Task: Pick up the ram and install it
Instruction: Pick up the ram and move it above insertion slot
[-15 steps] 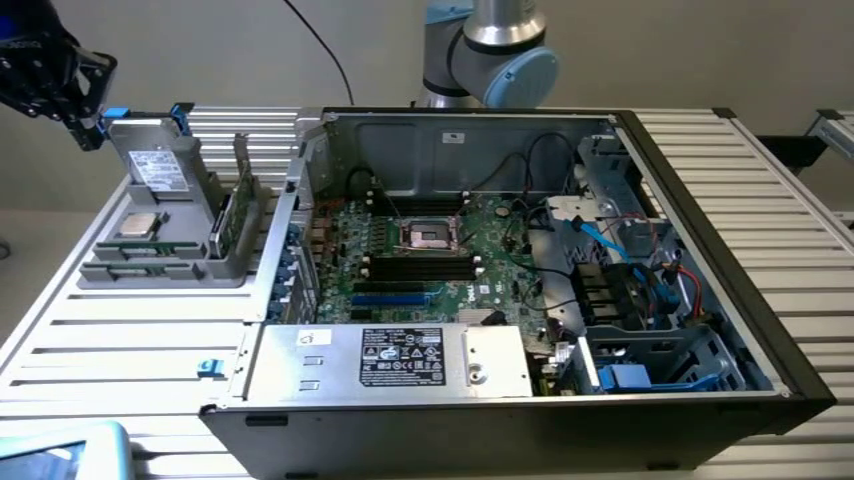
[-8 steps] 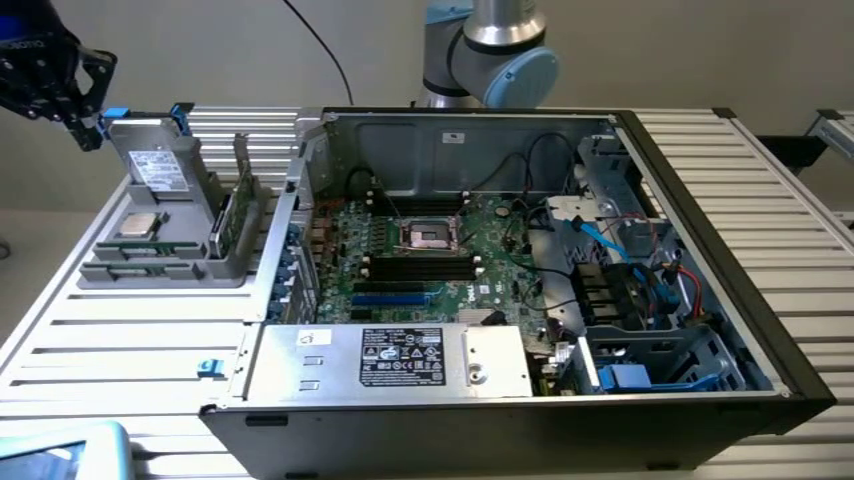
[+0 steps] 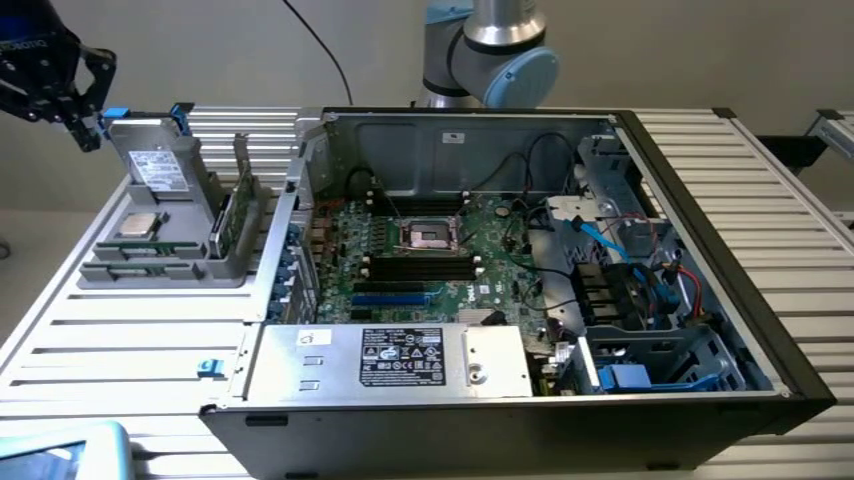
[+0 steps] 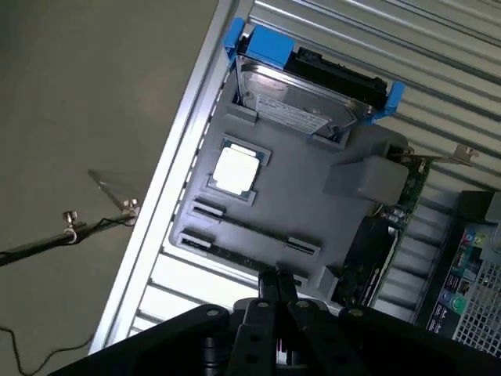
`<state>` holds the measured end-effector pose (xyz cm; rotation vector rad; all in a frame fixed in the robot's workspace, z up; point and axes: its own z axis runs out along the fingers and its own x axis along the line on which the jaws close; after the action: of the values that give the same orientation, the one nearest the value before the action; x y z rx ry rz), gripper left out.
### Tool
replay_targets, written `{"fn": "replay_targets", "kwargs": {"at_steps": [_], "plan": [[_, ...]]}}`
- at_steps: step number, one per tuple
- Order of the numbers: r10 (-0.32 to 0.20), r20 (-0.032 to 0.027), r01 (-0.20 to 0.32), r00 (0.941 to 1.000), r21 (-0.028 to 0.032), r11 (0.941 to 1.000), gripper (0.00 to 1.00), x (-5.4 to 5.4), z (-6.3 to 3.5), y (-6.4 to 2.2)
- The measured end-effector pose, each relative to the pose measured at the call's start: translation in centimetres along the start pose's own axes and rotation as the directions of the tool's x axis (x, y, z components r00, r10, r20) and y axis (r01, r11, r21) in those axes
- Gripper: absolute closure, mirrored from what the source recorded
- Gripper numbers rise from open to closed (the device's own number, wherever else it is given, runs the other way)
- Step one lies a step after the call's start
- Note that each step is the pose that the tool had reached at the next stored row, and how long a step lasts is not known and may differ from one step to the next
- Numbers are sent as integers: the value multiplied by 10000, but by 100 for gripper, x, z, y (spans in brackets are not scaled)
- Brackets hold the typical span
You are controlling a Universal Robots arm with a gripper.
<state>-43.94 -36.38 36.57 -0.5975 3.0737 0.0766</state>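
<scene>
Black gripper [image 4: 275, 278], jaws pinched shut, holding nothing, hanging high over grey parts tray [image 4: 313, 196]

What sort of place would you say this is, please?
Probably a robotics lab for PC assembly: an open computer case on a slatted table, a robot arm behind it, and a holder with a drive and processor.

fingers [image 4: 268, 287] closed | near grey tray [image 4: 313, 211] | silver chip [image 4: 235, 169] in tray
</scene>
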Motion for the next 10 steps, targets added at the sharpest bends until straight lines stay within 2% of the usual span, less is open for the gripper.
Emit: {"fn": "replay_targets", "kwargs": {"at_steps": [5,10], "plan": [[-876,-91,876,9961,-10,9962,89,0,6,0],[-1723,-191,1723,9849,-32,9850,89,0,11,-1]]}}
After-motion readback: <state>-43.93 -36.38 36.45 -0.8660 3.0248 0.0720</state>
